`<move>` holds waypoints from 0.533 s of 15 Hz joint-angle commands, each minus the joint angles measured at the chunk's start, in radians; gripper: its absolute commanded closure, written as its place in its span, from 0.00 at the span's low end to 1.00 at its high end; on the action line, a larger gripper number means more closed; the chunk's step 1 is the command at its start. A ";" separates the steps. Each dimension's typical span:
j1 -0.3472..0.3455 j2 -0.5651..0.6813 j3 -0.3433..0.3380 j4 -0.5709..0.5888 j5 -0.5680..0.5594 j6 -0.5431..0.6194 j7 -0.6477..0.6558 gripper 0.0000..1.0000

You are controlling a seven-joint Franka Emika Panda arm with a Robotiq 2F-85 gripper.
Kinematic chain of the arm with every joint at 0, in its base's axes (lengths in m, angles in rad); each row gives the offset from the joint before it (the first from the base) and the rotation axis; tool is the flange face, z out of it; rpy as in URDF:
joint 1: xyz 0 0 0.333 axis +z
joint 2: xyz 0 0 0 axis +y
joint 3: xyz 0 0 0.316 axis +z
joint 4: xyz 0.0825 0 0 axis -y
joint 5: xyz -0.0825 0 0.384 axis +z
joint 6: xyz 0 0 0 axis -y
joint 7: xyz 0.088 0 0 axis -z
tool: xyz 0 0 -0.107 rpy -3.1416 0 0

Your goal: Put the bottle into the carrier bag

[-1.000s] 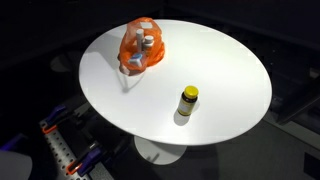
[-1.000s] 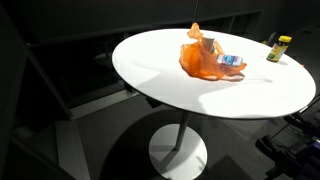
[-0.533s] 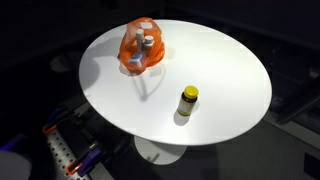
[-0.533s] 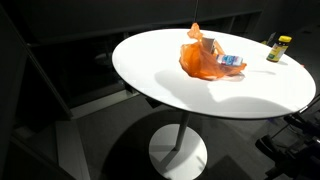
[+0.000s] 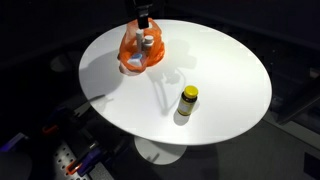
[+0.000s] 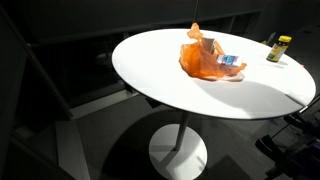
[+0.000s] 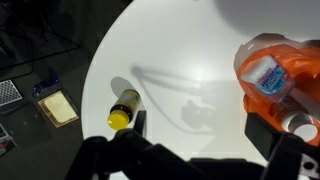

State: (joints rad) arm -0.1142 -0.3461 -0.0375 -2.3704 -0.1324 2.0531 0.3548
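Observation:
The bottle is small and dark with a yellow cap. It stands upright on the round white table, and also shows in the other exterior view. The orange carrier bag lies open on the table's far side, also seen from the other exterior camera. My gripper hangs high above the bag at the frame's top edge. In the wrist view my gripper is open and empty, with the bottle by its left finger and the bag at the right.
A blue-and-white container and other small items lie inside the bag. The arm's shadow falls across the table. A tan box and dark clutter lie on the floor beyond the table edge.
My gripper has come into an exterior view at the top, above the bag. The arm's shadow has swept across the table toward the bottle. Bottle and bag have not moved.

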 commanded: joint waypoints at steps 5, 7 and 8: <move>-0.008 0.009 0.010 0.002 0.004 -0.002 -0.005 0.00; -0.008 0.009 0.011 0.002 0.003 -0.002 -0.005 0.00; -0.015 0.020 0.005 0.021 0.009 -0.009 0.004 0.00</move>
State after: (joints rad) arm -0.1159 -0.3374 -0.0322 -2.3703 -0.1314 2.0531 0.3523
